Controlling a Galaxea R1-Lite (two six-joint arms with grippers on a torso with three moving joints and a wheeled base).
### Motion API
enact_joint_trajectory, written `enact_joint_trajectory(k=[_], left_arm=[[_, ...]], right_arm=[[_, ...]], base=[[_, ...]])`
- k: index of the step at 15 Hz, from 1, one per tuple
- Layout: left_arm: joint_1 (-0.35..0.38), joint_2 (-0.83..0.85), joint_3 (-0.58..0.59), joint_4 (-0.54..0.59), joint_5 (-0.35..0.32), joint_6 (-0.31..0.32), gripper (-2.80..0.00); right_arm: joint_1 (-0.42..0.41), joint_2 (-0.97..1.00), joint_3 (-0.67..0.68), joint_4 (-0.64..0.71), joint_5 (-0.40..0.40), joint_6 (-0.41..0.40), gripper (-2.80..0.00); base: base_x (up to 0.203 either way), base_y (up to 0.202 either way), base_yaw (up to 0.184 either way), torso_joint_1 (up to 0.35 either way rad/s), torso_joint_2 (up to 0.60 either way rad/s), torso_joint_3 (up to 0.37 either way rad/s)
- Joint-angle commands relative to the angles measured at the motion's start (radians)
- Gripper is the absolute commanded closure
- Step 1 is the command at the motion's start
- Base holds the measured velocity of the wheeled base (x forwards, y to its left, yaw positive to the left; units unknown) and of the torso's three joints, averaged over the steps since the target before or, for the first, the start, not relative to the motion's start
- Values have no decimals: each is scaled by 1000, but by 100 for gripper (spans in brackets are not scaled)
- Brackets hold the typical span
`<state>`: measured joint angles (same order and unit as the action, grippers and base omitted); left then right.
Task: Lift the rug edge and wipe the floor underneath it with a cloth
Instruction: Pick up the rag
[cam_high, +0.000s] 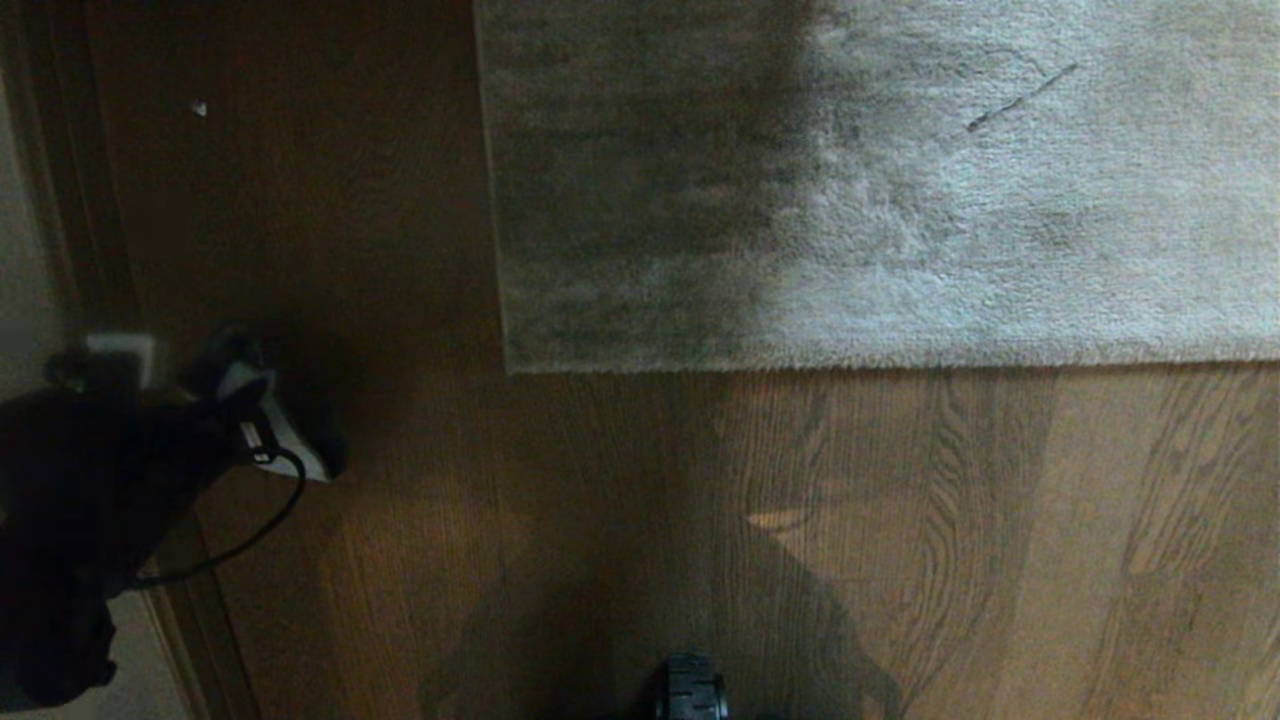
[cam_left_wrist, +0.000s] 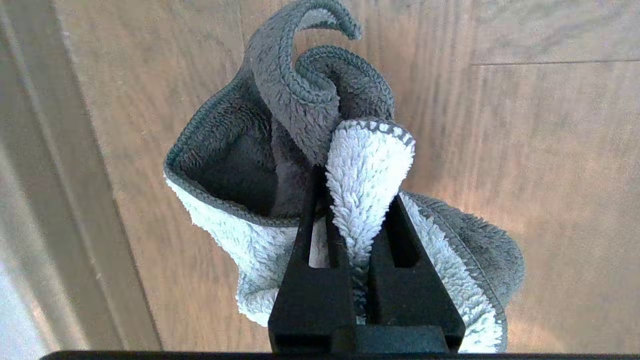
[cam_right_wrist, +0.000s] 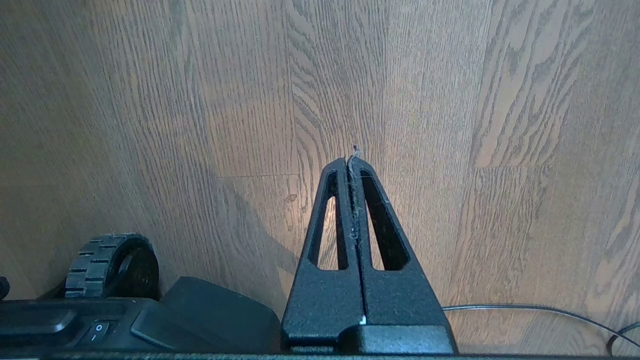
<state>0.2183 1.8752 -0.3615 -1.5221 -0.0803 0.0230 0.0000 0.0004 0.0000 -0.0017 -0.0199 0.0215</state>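
Gripping the cloth (cam_left_wrist: 300, 150), the left gripper (cam_left_wrist: 357, 210) is seen at far left over the floor (cam_high: 900, 520), the rug edge (cam_high: 880, 366) lying flat to its right, running left-right, corner nearest; right gripper (cam_right_wrist: 354, 165) clenched empty.

Dim and grainy from the head, darkest over the floor (cam_high: 330, 250) left of the rug edge (cam_high: 800, 362); broad shadow across the rug's left half, brighter pile to the right. Soft-edged, blurred left arm (cam_high: 90, 520) at the rug's lower left. Brighter, sharper from both wrists, with a warm sheen on the planks.
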Motion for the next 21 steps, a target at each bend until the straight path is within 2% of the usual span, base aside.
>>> enact_joint_trajectory(k=[1,5,10,14,17,21], left_arm=[[0,-64,50,-48,-2,0,0],[-42,-111,142,-17,-38,3,0],[-72,-208,212,136,-109,27,0],[-85,-310,297,236,-123,29,0],[-151,-380,331,312,-122,28,0],[-200,-484,360,417,-122,27,0]], right_arm=[[0,0,0,0,0,0,0],[0,1,0,0,0,0,0],[0,0,0,0,0,0,0],[0,0,0,0,0,0,0],[0,0,0,0,0,0,0],[0,0,0,0,0,0,0]], base=[[0,0,0,0,0,0],[0,0,0,0,0,0],[0,0,0,0,0,0],[0,0,0,0,0,0],[0,0,0,0,0,0],[0,0,0,0,0,0]])
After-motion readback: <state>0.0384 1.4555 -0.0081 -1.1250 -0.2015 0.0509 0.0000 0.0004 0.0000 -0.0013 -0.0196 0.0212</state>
